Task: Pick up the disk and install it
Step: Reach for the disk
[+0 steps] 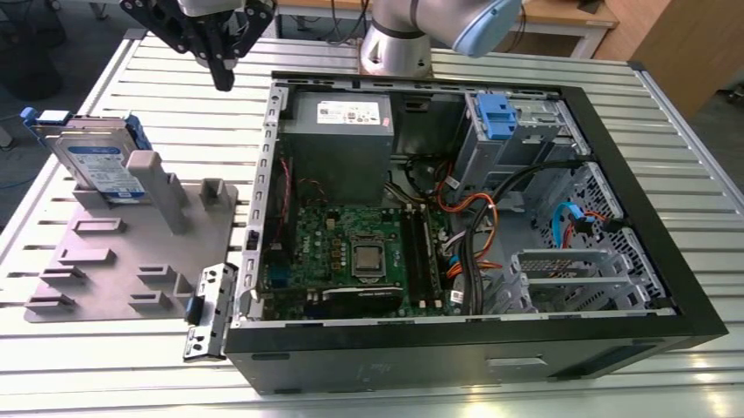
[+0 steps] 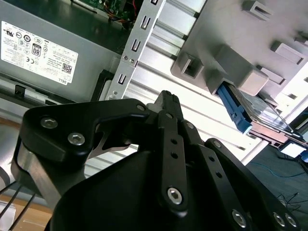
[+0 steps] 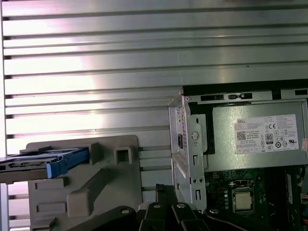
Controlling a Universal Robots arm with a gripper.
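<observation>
Fingers (image 1: pixel 222 71) of the black metal gripper (image 1: pixel 223 84) are pressed together around nothing, hanging over the slatted aluminium table (image 1: pixel 145 87) at the upper left of the exterior view, just outside the open black computer case (image 1: pixel 465 347). The flat silver-metal hard disk (image 1: pixel 99 164), framed by 2 blue plastic rails, stands on edge in the grey plastic holder plate (image 1: pixel 117 261) at the left middle, well apart from the gripper and outside the case.

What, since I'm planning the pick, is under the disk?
The disk stands tilted on a grey fixture plate lying on the slatted metal table. A grey post covers its lower edge, so how it is seated cannot be seen.
</observation>
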